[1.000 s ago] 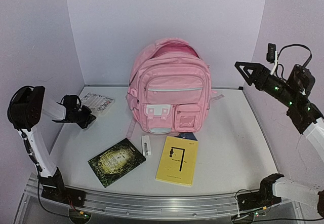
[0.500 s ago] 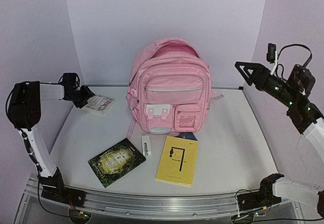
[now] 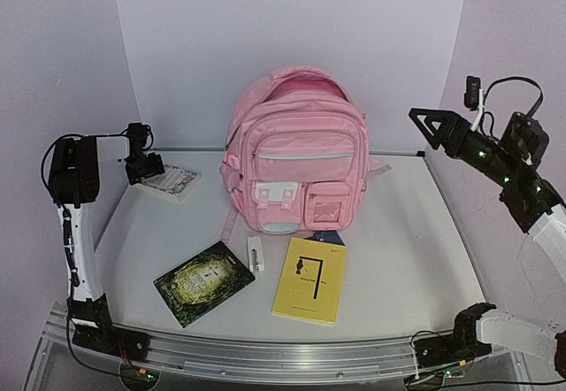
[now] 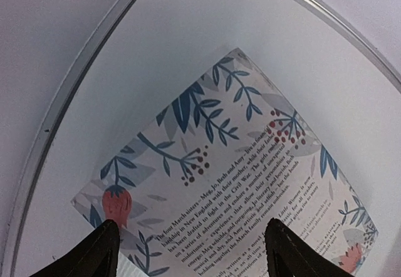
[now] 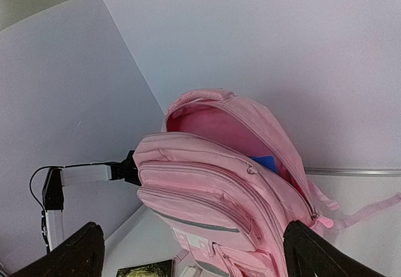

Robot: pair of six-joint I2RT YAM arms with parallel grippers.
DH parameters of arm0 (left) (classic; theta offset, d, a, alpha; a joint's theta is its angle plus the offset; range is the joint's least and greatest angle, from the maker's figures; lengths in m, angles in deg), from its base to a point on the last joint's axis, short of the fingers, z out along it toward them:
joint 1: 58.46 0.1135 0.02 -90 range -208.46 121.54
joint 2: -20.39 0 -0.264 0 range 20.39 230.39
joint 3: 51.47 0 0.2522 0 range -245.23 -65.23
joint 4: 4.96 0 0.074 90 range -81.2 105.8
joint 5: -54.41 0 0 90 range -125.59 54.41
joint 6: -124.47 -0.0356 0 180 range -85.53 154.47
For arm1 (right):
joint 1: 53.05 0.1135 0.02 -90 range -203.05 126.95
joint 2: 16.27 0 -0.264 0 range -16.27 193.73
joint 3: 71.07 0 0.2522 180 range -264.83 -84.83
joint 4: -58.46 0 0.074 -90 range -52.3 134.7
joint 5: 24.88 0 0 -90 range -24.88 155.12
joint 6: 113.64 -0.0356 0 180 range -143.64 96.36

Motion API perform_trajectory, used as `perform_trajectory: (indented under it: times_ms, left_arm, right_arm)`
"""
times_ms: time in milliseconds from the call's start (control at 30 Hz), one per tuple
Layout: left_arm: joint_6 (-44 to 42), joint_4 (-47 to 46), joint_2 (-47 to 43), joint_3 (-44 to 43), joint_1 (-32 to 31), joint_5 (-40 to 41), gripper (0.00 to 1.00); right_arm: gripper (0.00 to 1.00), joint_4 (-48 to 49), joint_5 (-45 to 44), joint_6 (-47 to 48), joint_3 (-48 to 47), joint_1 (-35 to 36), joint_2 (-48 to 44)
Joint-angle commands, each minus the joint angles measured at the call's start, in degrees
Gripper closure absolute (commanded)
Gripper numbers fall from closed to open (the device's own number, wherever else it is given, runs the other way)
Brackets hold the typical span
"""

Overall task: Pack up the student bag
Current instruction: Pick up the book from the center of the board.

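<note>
Plain lilac-white walls (image 3: 292, 19) enclose a pale grey table (image 3: 398, 258) with a metal rail (image 3: 265, 356) along its near edge.

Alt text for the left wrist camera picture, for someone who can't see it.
A book printed with blue leaves, red berries and text lies on a pale table; two dark fingers stand open at the picture's bottom edge.

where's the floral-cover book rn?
In the top view, the floral book lies flat at the back left of the table, left of the student bag. The left gripper hangs open right over it.
</note>
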Motion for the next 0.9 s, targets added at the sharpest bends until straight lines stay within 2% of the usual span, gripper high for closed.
perform_trajectory:
  times_ms: [0, 167, 400, 533, 700, 767, 867]
  left_arm:
    - [-7.1, 2.0, 3.1, -7.4, 0.2, 5.8, 0.18]
    - [-11.1, 5.3, 8.8, -15.4, 0.3, 5.6, 0.15]
    - [-10.8, 11.8, 15.8, -24.7, 0.4, 2.7, 0.14]
    - [-11.1, 12.7, 16.7, -24.9, 0.4, 1.4, 0.15]
    - [-12.5, 10.7, 13.8, -19.3, 0.2, -1.6, 0.24]
    - [-12.6, 10.9, 13.7, -19.3, 0.2, -2.4, 0.21]
    - [-11.7, 14.1, 15.9, -23.7, 0.2, -2.3, 0.16]
  right_arm:
    - [0.02, 1.1, -0.3, 0.3, -0.3, 0.3, 0.3]
    - [0.02, 0.9, -0.4, 0.1, -0.3, 0.3, 0.4]
    - [0.02, 0.9, -0.8, -0.2, -0.3, 0.3, 0.0]
    - [0.02, 0.7, -0.9, -0.1, -0.8, 0.3, -0.1]
    - [0.02, 0.7, -0.6, 0.1, -0.5, 0.3, 0.0]
    - [0.02, 0.7, -0.4, 0.1, -0.6, 0.3, 0.3]
    - [0.02, 0.7, 0.2, -0.1, -0.7, 0.3, 0.2]
